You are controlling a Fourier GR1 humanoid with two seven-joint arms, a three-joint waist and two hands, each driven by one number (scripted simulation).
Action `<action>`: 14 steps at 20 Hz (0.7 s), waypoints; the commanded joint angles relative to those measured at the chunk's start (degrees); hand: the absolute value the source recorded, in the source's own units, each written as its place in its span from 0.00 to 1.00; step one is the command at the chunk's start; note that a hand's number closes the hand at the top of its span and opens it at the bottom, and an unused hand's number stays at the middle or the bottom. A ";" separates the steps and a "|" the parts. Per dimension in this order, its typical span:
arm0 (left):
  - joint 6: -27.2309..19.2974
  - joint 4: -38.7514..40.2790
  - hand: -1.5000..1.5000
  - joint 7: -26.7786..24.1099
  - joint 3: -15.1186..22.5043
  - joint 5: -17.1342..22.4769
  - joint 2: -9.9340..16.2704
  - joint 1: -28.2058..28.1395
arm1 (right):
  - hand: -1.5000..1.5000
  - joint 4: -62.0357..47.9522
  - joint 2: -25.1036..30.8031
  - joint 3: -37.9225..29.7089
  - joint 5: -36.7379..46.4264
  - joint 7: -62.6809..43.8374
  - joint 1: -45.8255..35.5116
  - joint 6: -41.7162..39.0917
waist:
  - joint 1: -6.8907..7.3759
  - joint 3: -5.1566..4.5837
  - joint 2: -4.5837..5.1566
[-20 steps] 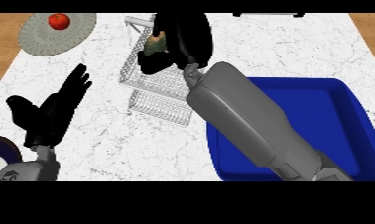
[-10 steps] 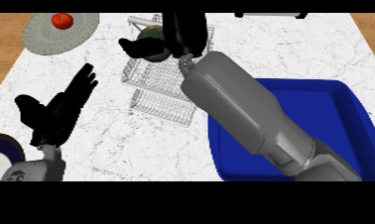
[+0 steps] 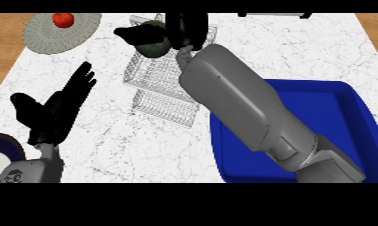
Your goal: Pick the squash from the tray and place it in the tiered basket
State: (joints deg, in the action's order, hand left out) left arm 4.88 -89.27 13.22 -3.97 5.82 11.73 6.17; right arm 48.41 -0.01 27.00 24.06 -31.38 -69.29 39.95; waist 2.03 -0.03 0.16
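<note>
Since half a second ago your right forearm has swung further left and up the view, and the squash (image 3: 153, 46) now shows more, though still partly covered by the thumb, at the top of the tiered basket (image 3: 159, 87), where before it was mostly hidden.

You see the white marbled counter (image 3: 111, 135) filling most of the view. The right forearm (image 3: 244, 105) crosses it as a broad grey diagonal from the lower right corner. Under it, at the right, sits the blue tray (image 3: 347, 120), partly covered by the arm.

Your wire tiered basket stands left of the forearm, its upper tier reaching toward the counter's far edge. The left hand (image 3: 55, 110) rests near the lower left, fingers straight and spread, holding nothing.

At the far left corner lies a grey round plate (image 3: 55, 37) with a small red fruit (image 3: 63, 18) on it.

Your right hand (image 3: 173, 29) hangs over the basket's upper tier. Its thumb reaches left above the dark green squash and its fingers sit to the squash's right, loosely straddling it; you cannot tell whether they touch it.
</note>
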 commanded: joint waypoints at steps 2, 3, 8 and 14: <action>0.09 2.11 0.50 -1.69 -1.57 -0.09 0.57 0.30 | 0.00 1.86 0.01 -6.55 -6.49 6.37 2.88 4.27 | -0.94 0.04 0.25; 0.77 0.15 0.50 -0.67 -1.05 0.37 0.66 -1.15 | 0.00 4.99 0.01 -7.25 -7.79 3.99 1.35 4.02 | -0.97 0.05 -0.02; 1.07 0.76 0.50 -2.38 -2.02 0.52 0.75 -2.84 | 0.00 10.04 0.35 -14.32 -11.87 9.49 6.42 7.04 | -1.65 0.06 -0.12; 0.58 -2.23 0.50 1.46 -2.20 0.78 1.17 -1.74 | 0.00 19.09 8.44 -19.23 -11.15 6.62 9.98 7.20 | -2.56 0.06 -0.46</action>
State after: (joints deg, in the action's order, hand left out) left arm 5.57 -90.09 13.01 -5.76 6.26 12.50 3.73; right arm 62.48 4.76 10.79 13.05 -23.56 -61.46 46.64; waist 0.00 0.02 -0.13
